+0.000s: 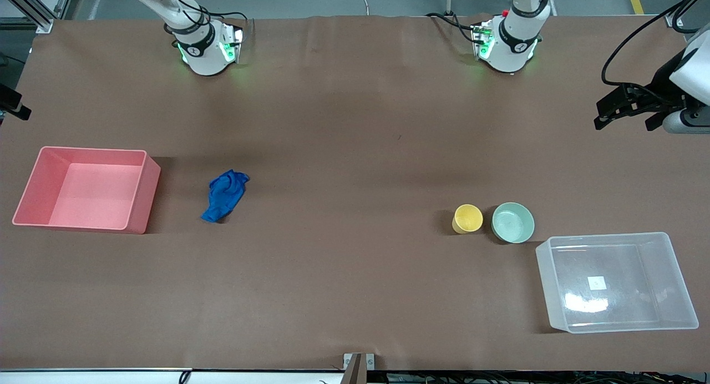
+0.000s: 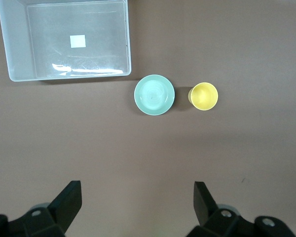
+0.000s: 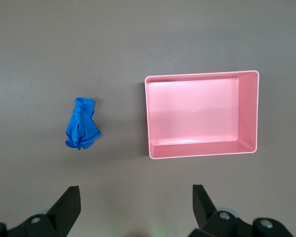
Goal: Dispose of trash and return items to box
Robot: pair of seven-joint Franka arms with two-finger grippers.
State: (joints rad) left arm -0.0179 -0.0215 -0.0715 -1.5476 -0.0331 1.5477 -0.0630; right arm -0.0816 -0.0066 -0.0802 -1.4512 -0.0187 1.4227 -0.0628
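The blue cloth wad (image 1: 225,195) lies on the brown table beside the pink bin (image 1: 89,188); it also shows in the right wrist view (image 3: 81,123). The yellow cup (image 1: 467,218) and the mint-green bowl (image 1: 513,222) stand side by side close to the clear box (image 1: 615,281), both upright and empty. They also show in the left wrist view: cup (image 2: 203,96), bowl (image 2: 154,95), box (image 2: 66,39). My left gripper (image 2: 136,186) hangs open and empty high over bare table. My right gripper (image 3: 135,188) hangs open and empty high over bare table.
The pink bin (image 3: 202,114) is empty and sits at the right arm's end of the table. The clear box holds nothing but its white sticker (image 1: 596,283). The two arm bases (image 1: 205,45) (image 1: 507,43) stand along the table edge farthest from the front camera.
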